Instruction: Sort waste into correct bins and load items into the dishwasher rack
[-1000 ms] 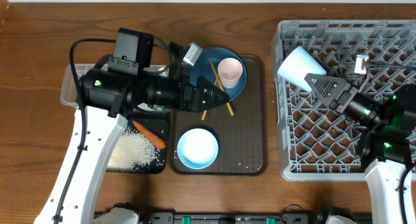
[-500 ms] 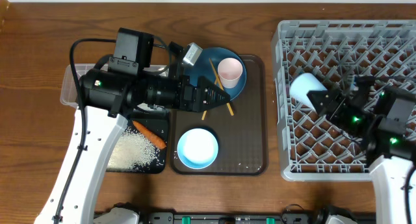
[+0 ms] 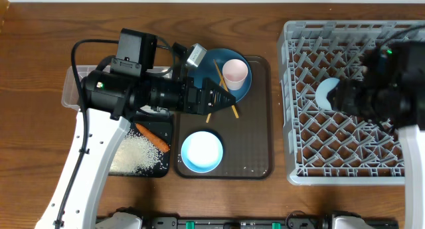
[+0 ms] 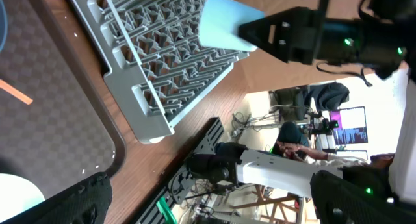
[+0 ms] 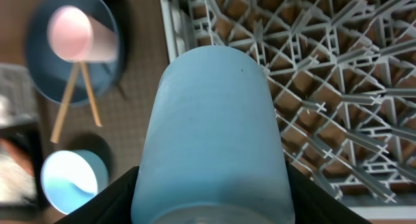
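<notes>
Two pincers: right pincer (image 5: 209, 188) pinching light-blue cup (image 5: 211, 113) over rack (image 5: 331, 87); left pincer (image 4: 209, 199) spread.

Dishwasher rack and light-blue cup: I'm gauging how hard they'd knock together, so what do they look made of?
The dishwasher rack looks like grey moulded plastic, going by its thin lattice ribs and dull, even colour. The light-blue cup is smooth, opaque and matte, probably plastic or melamine, though ceramic cannot be ruled out.

A light-blue cup (image 5: 211, 133) is gripped between the dark fingers (image 5: 120, 198) of the right gripper (image 5: 211, 208) and is held over the grey dishwasher rack (image 5: 325, 87). At left, on a brown tray (image 5: 140, 100), a pink cup (image 5: 78, 36) and two chopsticks (image 5: 68, 97) are seen on a dark-blue plate (image 5: 42, 81), with a pale-blue bowl (image 5: 71, 182) below.
</notes>
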`<state>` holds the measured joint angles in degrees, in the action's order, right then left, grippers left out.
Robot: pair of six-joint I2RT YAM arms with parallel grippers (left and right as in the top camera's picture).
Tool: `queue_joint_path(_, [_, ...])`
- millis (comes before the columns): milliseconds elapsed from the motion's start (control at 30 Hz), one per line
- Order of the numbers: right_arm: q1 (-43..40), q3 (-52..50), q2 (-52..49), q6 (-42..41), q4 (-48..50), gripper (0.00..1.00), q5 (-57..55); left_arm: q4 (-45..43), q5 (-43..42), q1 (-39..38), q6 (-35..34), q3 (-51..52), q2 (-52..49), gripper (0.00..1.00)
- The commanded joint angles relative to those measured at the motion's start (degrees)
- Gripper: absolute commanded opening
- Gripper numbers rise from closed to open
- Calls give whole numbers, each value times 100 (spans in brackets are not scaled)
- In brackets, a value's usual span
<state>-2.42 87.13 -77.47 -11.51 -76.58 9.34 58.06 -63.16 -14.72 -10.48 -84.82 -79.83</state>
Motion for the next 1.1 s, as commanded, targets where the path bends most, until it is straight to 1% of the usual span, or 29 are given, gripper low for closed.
queue_joint_path(0, [208, 142, -437, 238, -61, 38, -400, -7, -17, 28, 37, 17, -22, 100])
queue_joint_path(167, [365, 142, -944, 236, -28, 39, -396, -7, -17, 28, 37, 17, -22, 100])
queue_joint_path(433, [472, 133, -1497, 240, -125, 35, -400, -7, -17, 28, 37, 17, -22, 100])
queue_joint_path(467, [479, 133, -1534, 240, -149, 32, -398, -7, -17, 28, 37, 17, -22, 100])
queue_joint_path(533, [479, 127, -1558, 240, -173, 29, -398, -7, -17, 28, 37, 17, -22, 100])
queue_joint_path(600, [481, 122, -1558, 240, -188, 29, -380, -7, -17, 28, 37, 17, -22, 100])
queue_joint_path(833, [595, 116, -1558, 240, -433, 27, -354, -7, -17, 28, 37, 17, -22, 100])
queue_joint_path(1067, [684, 105, -1558, 240, -468, 27, -358, -7, -17, 28, 37, 17, -22, 100])
